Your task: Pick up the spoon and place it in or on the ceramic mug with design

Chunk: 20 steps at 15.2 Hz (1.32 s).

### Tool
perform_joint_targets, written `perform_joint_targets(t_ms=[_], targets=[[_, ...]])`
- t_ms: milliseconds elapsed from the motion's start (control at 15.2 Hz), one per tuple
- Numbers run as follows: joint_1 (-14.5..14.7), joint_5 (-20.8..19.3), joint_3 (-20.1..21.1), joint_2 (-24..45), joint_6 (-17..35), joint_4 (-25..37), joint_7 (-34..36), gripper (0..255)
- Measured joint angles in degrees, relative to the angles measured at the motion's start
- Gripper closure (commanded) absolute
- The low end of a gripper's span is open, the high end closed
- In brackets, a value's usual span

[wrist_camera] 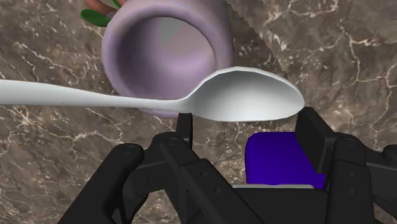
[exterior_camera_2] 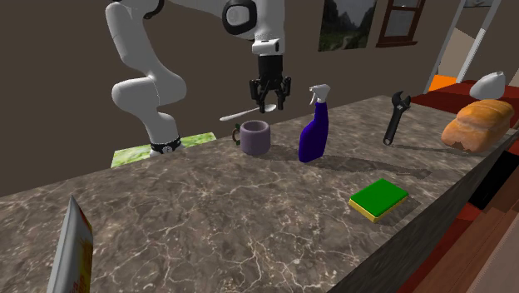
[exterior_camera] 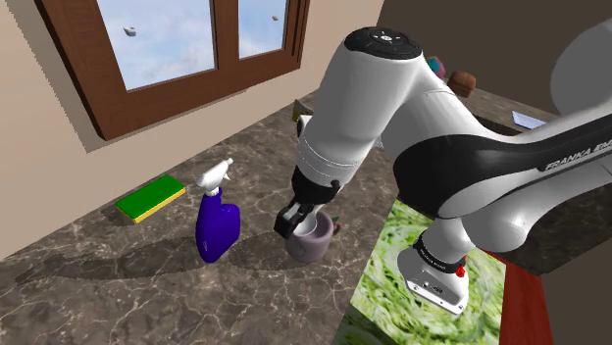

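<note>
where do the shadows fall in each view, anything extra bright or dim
Shoulder view: long shadows run from the spray bottle toward that view's left over the counter. Second exterior view: the shadow of the wrench falls toward that view's right. Wrist view: spoon brightly lit, mug shaded inside.

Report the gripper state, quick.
Gripper: closed on the spoon, holding it in the air close above the lilac mug.

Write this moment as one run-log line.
fingers: shut on spoon | spoon: airborne, roughly level, over mug | mug: upright on counter | placement: not yet done
</note>
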Motion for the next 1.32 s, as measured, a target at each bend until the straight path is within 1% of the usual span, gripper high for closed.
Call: perform_joint_targets(t_ms=[330, 792, 858, 1254, 1320], targets=[[-0.20, -0.30, 0.97, 1.45, 4.32, -2.98, 0.75, 255], [-0.22, -0.34, 1.16, 1.69, 5.07, -3.46, 0.93, 255], [-0.22, -0.34, 1.16, 1.69, 5.06, -3.46, 0.93, 0], [-0.22, -0.34, 1.16, 1.69, 5.06, -3.46, 0.93, 0], [-0.03, -0.09, 0.86, 1.02, 4.08, -3.07, 0.66, 0]])
